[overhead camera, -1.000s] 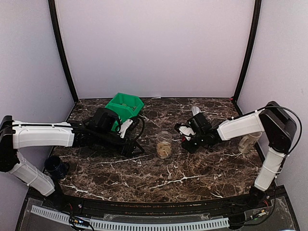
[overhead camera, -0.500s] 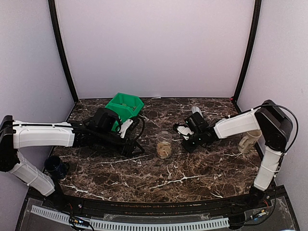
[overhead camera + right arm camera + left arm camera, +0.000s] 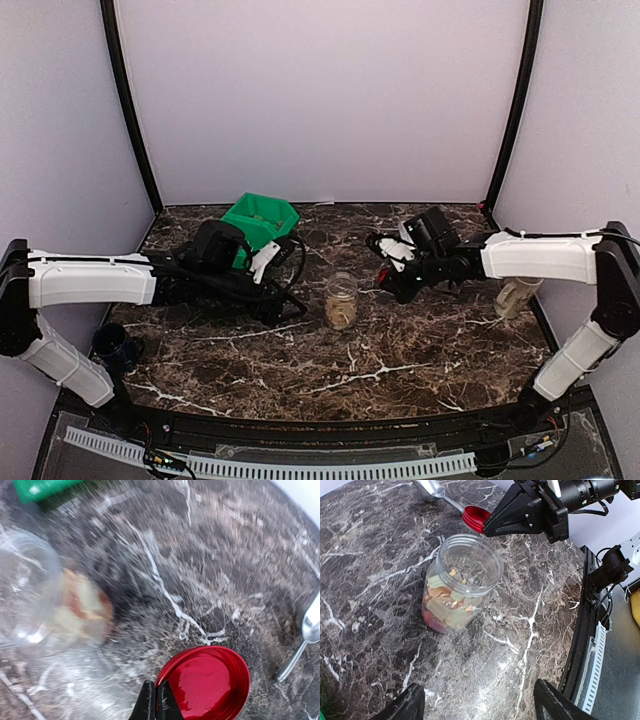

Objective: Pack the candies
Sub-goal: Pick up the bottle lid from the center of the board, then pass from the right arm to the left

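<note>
The candies (image 3: 446, 606), orange, tan and reddish, lie in the bottom of an uncapped clear jar (image 3: 462, 582) standing upright on the marble table (image 3: 520, 645). In the top view the jar (image 3: 341, 300) stands mid-table between both arms. My left gripper (image 3: 477, 707) is open just to its left, with nothing between the fingers. My right gripper (image 3: 156, 702) is shut on the rim of a round red lid (image 3: 207, 682), held above the table to the right of the jar. The left wrist view shows the lid (image 3: 474, 518) beyond the jar. The jar (image 3: 40, 595) is blurred in the right wrist view.
A green bin (image 3: 261, 219) stands behind my left arm. A metal spoon (image 3: 306, 632) lies on the table behind the lid. A pale cup (image 3: 516, 295) stands at the right edge and a dark cup (image 3: 113, 345) at the near left.
My right gripper has closed on the red lid and risen from the table with it, the arm stretching out. My left gripper has opened wider beside the jar.
</note>
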Robot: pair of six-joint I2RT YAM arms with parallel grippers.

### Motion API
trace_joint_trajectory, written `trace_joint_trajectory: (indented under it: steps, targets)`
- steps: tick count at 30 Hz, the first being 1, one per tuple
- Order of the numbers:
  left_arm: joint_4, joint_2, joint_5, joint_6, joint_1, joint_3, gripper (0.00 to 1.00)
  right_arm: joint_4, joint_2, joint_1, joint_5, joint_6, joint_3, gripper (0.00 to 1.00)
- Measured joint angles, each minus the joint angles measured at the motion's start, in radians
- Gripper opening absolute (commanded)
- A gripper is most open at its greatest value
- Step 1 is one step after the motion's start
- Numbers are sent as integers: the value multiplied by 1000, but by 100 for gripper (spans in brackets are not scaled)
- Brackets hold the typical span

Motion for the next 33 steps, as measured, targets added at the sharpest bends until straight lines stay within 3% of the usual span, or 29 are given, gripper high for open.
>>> trace_joint_trajectory:
  steps: [9,17,25,33]
  targets:
    - [152,-44,63,129,-31,-27,78,-91,-229,0,-269,2,-8,0]
    - [222,-44,53,295,-99,-33,72,-193,-237,0,-502,-36,-8,0]
    - [342,-30,88,552,-148,-50,66,-216,-232,12,-676,-66,-8,0]
    - [313,140,98,810,-195,30,65,-263,-185,28,-772,-105,21,0]
